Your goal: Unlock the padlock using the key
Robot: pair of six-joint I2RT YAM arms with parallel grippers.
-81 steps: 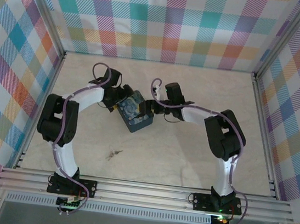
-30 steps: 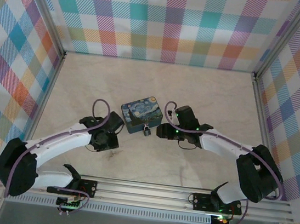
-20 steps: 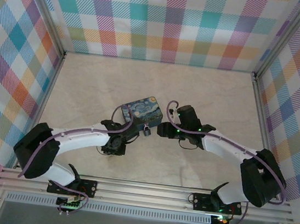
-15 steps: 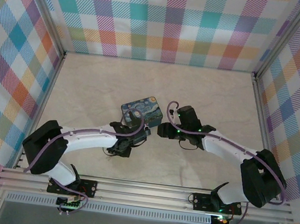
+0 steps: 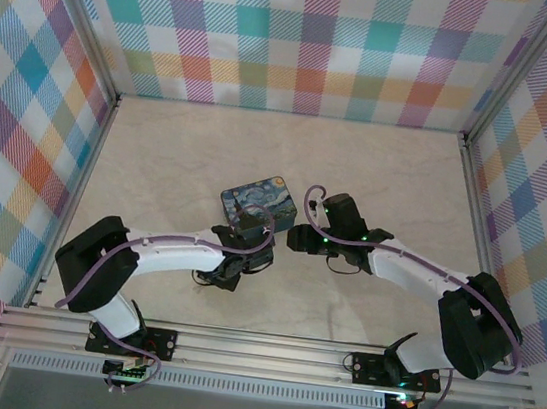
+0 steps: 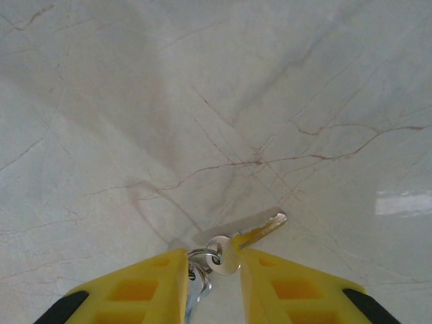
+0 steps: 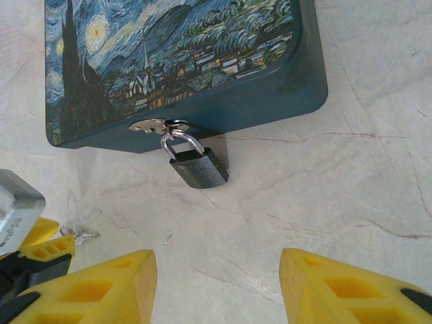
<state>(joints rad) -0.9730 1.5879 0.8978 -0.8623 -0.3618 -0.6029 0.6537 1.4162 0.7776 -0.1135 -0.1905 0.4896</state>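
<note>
Now the left arm [image 5: 172,250] reaches further right than half a second ago, its wrist drawn in close below the near edge of the box [image 5: 259,203]. The right arm [image 5: 406,267] and the box have kept their places. Some seconds back the key lay loose on the table near the arms' bases. Counted: one padlock [image 7: 199,169], one box, and one ring [image 6: 202,252] carrying one key [image 6: 253,235] that shows plainly, plus a second silvery piece too cut off to name. The left gripper [image 6: 214,264] has its yellow fingers [image 6: 135,290] still apart around the key's round head and the ring. The blade sticks out forward and to the right over the marble table [image 6: 202,101], throwing a shadow on it. The right gripper [image 7: 217,273] stands spread wide, facing the padlock. The padlock hangs by its silver shackle from the hasp [image 7: 156,125] on the box's front wall, with its dark body tilted, low by the table just in front of the box. Seen from the right wrist, the left gripper's tips and the key come in at the lower left, apart from the padlock, with bare table between them. From above, the left wrist covers that spot and I cannot make the padlock out. Plaid walls [image 5: 306,37] stand around the table.
</note>
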